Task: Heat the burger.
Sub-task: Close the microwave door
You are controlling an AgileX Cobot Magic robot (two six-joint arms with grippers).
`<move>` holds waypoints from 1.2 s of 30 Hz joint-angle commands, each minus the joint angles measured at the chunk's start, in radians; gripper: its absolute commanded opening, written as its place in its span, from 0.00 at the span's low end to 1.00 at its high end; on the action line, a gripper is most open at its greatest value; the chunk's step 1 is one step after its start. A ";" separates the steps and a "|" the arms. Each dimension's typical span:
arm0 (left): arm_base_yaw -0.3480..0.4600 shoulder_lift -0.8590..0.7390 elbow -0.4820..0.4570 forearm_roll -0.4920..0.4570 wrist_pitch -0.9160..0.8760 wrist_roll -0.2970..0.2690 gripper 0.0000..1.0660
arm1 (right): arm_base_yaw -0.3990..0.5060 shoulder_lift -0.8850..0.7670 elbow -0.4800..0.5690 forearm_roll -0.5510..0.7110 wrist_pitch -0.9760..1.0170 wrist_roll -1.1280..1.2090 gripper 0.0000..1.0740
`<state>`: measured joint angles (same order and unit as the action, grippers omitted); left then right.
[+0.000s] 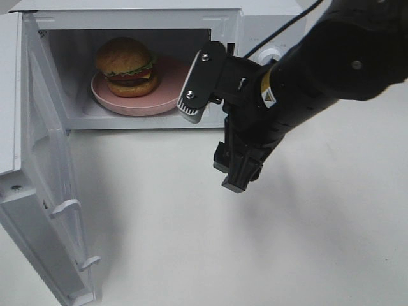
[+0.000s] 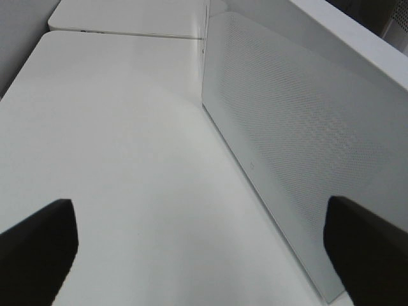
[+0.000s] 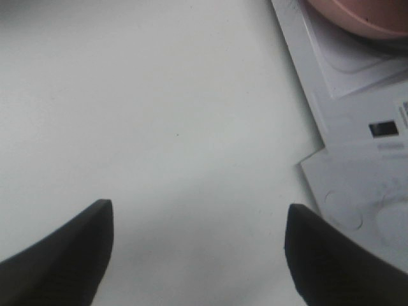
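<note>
Inside open microwave [image 1: 223, 19], burger [image 1: 127, 64] on pink plate [image 1: 167, 95], yellow warning sticker [image 1: 268, 97] on arm [image 1: 344, 57]

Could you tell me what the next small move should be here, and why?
Probably set the open left hand against the door beside it and begin swinging it shut: the burger already sits on the pink plate inside the microwave, whose door stands wide open.
</note>
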<state>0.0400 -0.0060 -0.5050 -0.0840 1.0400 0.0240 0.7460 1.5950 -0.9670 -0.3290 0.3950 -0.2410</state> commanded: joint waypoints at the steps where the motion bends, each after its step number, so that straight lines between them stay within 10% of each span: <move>1: 0.002 -0.020 0.002 -0.005 -0.003 0.000 0.92 | 0.000 -0.048 0.049 -0.002 0.007 0.103 0.68; 36: 0.002 -0.020 0.002 -0.005 -0.003 0.000 0.92 | -0.001 -0.706 0.169 0.046 0.669 0.477 0.67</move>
<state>0.0400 -0.0060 -0.5050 -0.0840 1.0400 0.0240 0.7450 0.8970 -0.8020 -0.2900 1.0480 0.2340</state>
